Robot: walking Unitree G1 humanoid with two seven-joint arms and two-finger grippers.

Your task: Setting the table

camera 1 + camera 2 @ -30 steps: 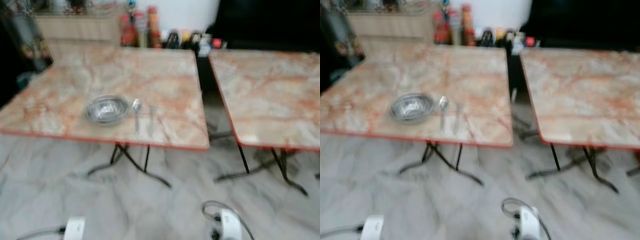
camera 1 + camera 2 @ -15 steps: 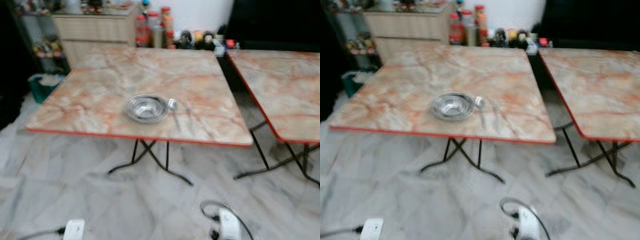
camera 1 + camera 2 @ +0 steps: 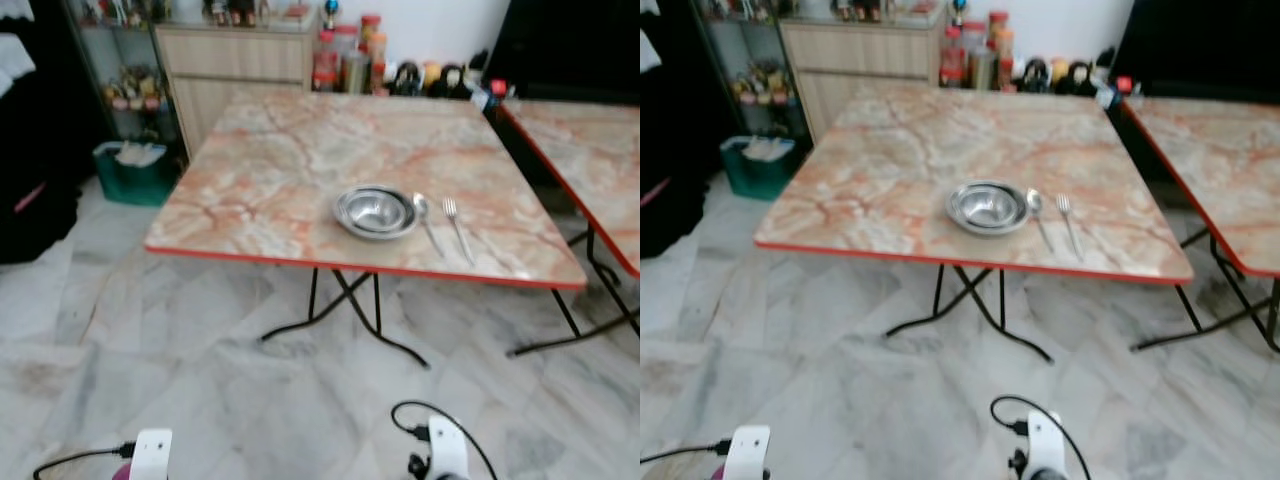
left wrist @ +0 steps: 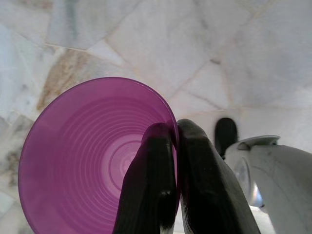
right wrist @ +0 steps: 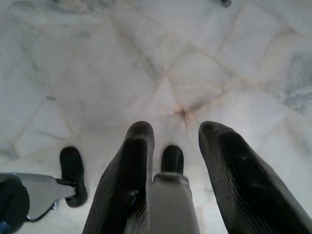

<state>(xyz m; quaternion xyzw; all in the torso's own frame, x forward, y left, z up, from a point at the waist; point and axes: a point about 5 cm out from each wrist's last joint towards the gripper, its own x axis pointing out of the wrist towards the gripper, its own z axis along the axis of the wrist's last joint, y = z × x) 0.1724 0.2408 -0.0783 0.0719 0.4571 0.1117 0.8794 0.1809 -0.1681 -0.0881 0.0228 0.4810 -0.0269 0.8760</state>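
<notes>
Carrying one purple cup was the step in hand: the left gripper was pinched shut on its rim, one finger inside the wall and one outside, cup mouth facing the wrist camera, pale marble floor behind it. A sliver of purple also showed at the bottom left of the left eye view, beside the left wrist.

The right gripper hung low over the floor with its fingers spread apart and nothing between them.

On the near table, centre of the left eye view, the place setting was partly down. I counted one steel bowl, one spoon just right of the bowl, and one fork just right of the spoon, all near the front edge toward its right end. No cup was on the tabletop yet.

My read: cup was the missing piece. I was standing well back from the table edge, so the next move called for walking in, raising the left arm over the top and setting the cup upright near the bowl, clear of the cutlery. With the hold only on the rim, the cup could swing or slip on the way up.

Further out: second table at right, cabinet and bottles at upper centre, green bin at left.
</notes>
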